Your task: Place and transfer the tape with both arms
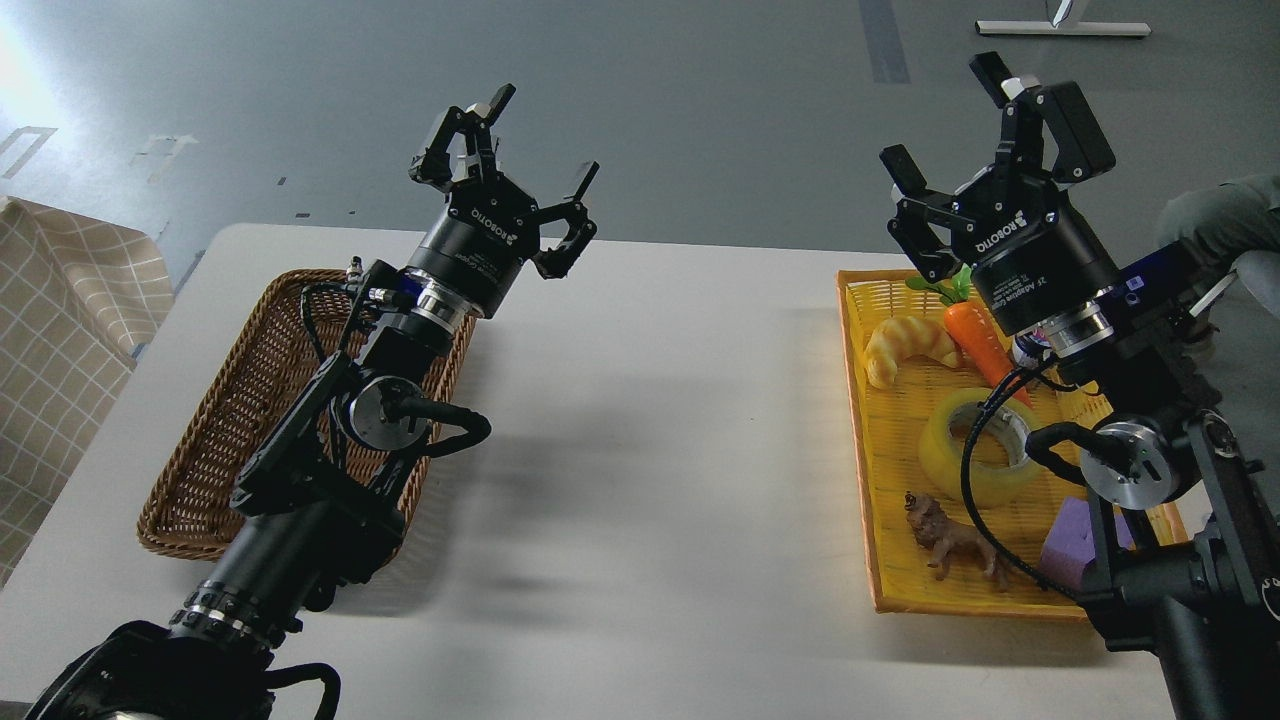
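Both arms raised, left gripper (525, 160) and right gripper (950, 120) fingers spread wide, empty. Tape (950, 450) flat in yellow tray (862, 440), below right fingers. Pickup not begun; next: lower right, straddle rim.

A white table (640, 420) with rounded far corners fills the lower part of the view, its surface pale and marked by soft shadows near its middle. Beyond the table's far edge stretches a grey floor (700, 110), glossy in places, with a dark strip (884, 40) running away from the table and faint pale markings (160, 150) off the table's far-left corner. Bright glare washes the floor at far left. Left of the table hangs a beige cloth with a white grid pattern (60, 330). Far beyond the table's right side stands 1 white metal furniture foot (1062, 28).
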Motion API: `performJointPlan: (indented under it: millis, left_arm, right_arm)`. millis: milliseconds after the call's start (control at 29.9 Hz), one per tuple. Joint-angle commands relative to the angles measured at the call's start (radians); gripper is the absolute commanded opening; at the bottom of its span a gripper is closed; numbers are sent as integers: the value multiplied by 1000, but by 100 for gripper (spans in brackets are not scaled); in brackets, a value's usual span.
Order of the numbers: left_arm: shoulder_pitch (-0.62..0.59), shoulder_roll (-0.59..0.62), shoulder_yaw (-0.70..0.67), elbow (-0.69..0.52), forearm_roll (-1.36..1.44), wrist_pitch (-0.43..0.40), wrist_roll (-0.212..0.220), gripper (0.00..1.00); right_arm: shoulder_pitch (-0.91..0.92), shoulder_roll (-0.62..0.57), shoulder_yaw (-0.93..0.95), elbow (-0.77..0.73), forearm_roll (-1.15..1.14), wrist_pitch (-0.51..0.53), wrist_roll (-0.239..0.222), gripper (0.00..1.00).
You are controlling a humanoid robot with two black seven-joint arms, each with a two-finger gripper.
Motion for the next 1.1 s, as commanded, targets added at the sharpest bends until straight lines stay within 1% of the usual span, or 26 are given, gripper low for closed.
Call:
performJointPlan:
  millis: [0, 301, 434, 501, 602, 668, 702, 769, 836, 902, 969, 1003, 1036, 1070]
  left_arm:
    - [0, 0, 0, 0, 0, 0, 0, 98]
    - [2, 0, -2, -3, 0, 0, 0, 98]
    - [17, 0, 0, -12, 0, 0, 0, 98]
    - [17, 0, 0, -14, 0, 0, 0, 98]
    - [19, 0, 0, -23, 0, 0, 0, 98]
    - [19, 0, 0, -24, 0, 0, 0, 98]
    - [19, 0, 0, -24, 0, 0, 0, 98]
    - [19, 0, 0, -24, 0, 0, 0, 98]
    - [20, 0, 0, -26, 0, 0, 0, 98]
    - [20, 0, -2, -35, 0, 0, -2, 98]
    - [23, 0, -3, -44, 0, 0, -2, 98]
    - [25, 0, -3, -49, 0, 0, -2, 98]
    - [26, 0, -3, -54, 0, 0, -2, 98]
    - [29, 0, -3, -55, 0, 0, -2, 98]
  right_arm:
    - [-1, 0, -14, 7, 0, 0, 0, 100]
    - [-21, 0, -11, 33, 0, 0, 8, 100]
    - [-19, -41, -15, 35, -9, -70, 8, 100]
    - [-19, -66, -18, 35, -31, -81, 9, 100]
    - [-21, -118, -18, 37, -91, -81, 8, 100]
    - [-19, -178, -21, 35, -182, -82, 9, 100]
    - [-19, -178, -21, 35, -183, -82, 9, 100]
    - [-17, -218, -21, 34, -287, -85, 9, 100]
    - [-14, -245, -20, 35, -437, -85, 11, 100]
    - [-19, -250, -18, 52, -495, -82, 14, 100]
    - [-22, -271, -20, 70, -500, -79, 17, 100]
    - [-24, -309, -20, 87, -497, -81, 24, 100]
    - [-24, -331, -17, 96, -494, -81, 44, 100]
    - [-24, -333, -18, 104, -494, -78, 61, 100]
